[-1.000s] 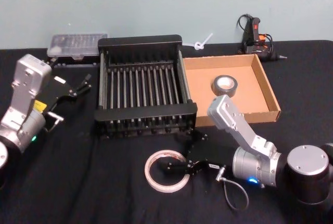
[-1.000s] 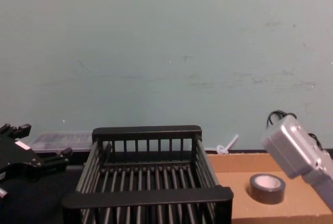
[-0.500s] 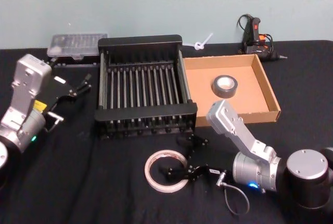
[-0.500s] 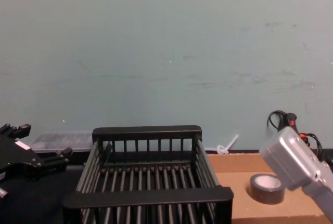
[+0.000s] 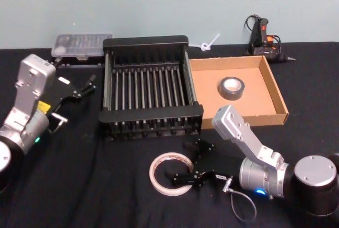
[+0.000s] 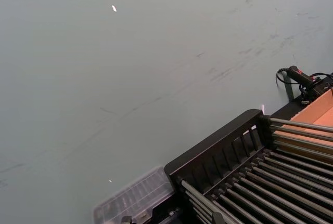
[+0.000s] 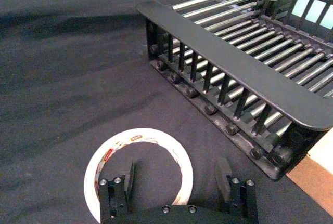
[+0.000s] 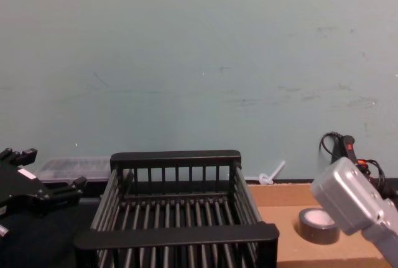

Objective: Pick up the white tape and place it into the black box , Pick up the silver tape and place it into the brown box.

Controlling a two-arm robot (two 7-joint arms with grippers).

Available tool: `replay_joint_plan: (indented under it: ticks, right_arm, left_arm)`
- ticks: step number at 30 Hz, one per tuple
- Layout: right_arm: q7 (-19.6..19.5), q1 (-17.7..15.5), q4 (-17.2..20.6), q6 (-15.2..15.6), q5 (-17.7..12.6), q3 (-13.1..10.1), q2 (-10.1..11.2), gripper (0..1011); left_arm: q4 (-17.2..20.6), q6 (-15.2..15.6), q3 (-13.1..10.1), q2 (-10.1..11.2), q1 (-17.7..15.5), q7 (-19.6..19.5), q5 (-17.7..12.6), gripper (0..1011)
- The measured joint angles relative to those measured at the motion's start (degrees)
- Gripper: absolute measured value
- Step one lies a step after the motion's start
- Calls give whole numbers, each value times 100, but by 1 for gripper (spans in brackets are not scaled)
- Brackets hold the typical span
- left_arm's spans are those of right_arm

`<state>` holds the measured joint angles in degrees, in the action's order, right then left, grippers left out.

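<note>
Looking down from the head view, the black box (image 5: 151, 93) sits mid-table with bare slatted bars, and the brown box (image 5: 241, 88) touching its right side holds the silver tape (image 5: 232, 88) lying flat. The white tape (image 5: 171, 173) lies on the black cloth in front of the crate, in neither container, and the right gripper (image 5: 186, 160) reaches it with fingers spread wide, one over the roll's near edge. The left gripper (image 5: 91, 82) hangs left of the crate, its claw open and holding nothing. From the right wrist view, the two fingers (image 7: 125, 178) straddle the white tape's rim (red print shows on its top). The chest view shows the silver tape (image 8: 317, 224) inside the cardboard tray (image 8: 292, 218) beside the black crate (image 8: 177, 234).
</note>
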<state>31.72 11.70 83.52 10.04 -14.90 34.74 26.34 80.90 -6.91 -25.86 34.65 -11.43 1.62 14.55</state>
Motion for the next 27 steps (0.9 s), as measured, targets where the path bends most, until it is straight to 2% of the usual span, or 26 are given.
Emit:
replay_joint_plan:
  ticks: [23,27]
  right_arm:
    - [-55,-21,22,11,96,4,-13,1002]
    - [-53,-20,20,11,93,3,-13,941]
  left_arm:
    - [0,0,0,0,0,0,0,1001]
    - [0,0,0,0,0,0,0,1001]
